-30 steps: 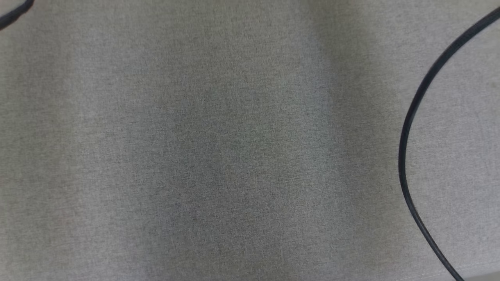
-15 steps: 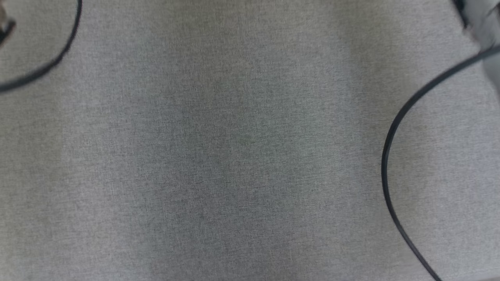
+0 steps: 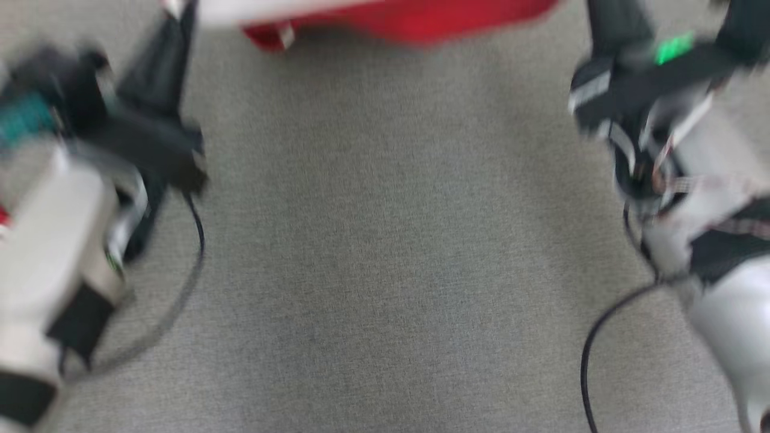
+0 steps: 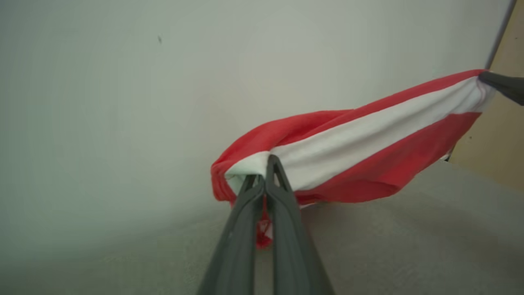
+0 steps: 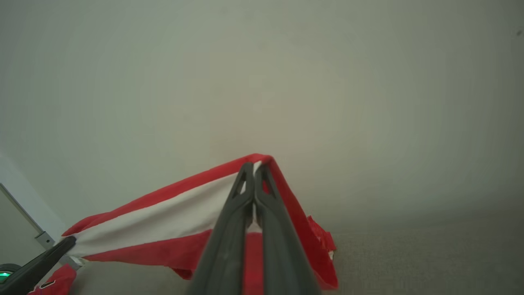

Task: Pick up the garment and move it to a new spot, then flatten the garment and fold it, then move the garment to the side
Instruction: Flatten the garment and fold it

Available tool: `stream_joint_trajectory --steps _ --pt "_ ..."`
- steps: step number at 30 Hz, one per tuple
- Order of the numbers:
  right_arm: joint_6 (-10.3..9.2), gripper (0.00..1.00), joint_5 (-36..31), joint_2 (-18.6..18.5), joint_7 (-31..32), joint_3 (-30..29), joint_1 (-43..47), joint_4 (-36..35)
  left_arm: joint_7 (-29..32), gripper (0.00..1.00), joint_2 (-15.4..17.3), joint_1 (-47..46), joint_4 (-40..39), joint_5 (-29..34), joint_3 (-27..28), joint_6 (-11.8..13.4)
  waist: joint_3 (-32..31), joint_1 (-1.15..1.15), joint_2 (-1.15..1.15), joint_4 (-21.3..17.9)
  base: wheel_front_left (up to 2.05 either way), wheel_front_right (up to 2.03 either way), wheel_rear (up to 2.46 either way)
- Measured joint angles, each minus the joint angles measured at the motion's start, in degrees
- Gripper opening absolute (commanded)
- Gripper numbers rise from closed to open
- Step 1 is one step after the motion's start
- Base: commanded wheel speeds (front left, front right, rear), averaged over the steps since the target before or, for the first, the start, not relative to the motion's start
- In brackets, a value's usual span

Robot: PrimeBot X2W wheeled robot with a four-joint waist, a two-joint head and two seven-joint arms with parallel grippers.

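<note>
The garment (image 4: 360, 143), red with a broad white band, was stretched in the air between the two hands, above the far part of the grey cloth-covered desk (image 3: 385, 240). The left hand (image 4: 264, 174) was clamped on one end of it, fingers pressed together over the white band with a little red cloth bunched below them. The right hand (image 5: 254, 170) was pinched tight on the other end, at a red corner. The red cloth sagged below the band towards the desk; whether it touched could not be told. A pale wall (image 4: 123, 102) stood behind. In the blurred head view, a black cable (image 3: 586, 361) looped on the desk beside the right arm.
</note>
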Motion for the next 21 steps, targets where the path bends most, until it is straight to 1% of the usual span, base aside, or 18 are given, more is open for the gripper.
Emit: stream_joint_trajectory --steps 1,4,6,8,11,15,18,21 --pt "0.0 0.0 0.18 -0.2 -0.01 0.04 2.35 -1.65 -0.02 0.0 0.38 2.77 -2.37 -0.13 0.02 0.93 -0.67 0.0 0.0 0.01 0.0 0.0 0.0" --pt "0.01 0.0 0.23 -0.96 -0.01 -0.59 9.09 -5.84 -0.03 0.0 0.21 11.15 -8.6 -1.92 0.98 4.07 -2.67 -0.01 0.0 0.08 0.0 0.0 0.0" --pt "0.01 0.0 -0.59 -2.48 -0.01 -0.93 13.66 -8.03 -0.04 0.0 -0.03 15.88 -12.33 -1.93 1.33 6.08 -3.95 0.0 0.0 0.2 0.0 0.0 0.0" --pt "0.0 0.0 -0.83 -3.34 -0.01 -2.41 18.49 -10.14 -0.07 0.0 -0.93 20.31 -15.5 -1.93 1.72 7.46 -5.19 -0.01 0.0 0.4 0.0 0.0 0.0" --pt "0.0 0.0 -0.73 -4.74 -0.01 -2.26 24.94 -13.74 -0.1 0.0 -1.8 26.22 -18.53 -0.26 0.76 9.0 -6.96 -0.01 0.0 0.84 0.0 0.0 0.0" --pt "0.0 0.0 -0.73 -6.67 0.03 -3.13 32.61 -17.39 -0.11 0.0 -3.14 33.06 -20.45 0.32 -0.1 9.85 -9.22 0.0 -0.01 1.39 0.0 0.0 0.0" --pt "0.0 0.0 -0.98 -7.67 0.9 -3.88 37.79 -19.52 -0.11 0.0 -3.09 36.95 -19.89 2.94 -2.44 10.53 -10.84 -0.01 -0.01 1.69 0.0 0.0 0.0" --pt "0.0 0.0 -0.8 -8.4 3.13 -3.83 42.64 -21.63 -0.11 0.0 -3.61 40.65 -18.57 4.07 -4.38 10.92 -12.38 0.0 -0.01 1.88 0.0 0.0 0.0"
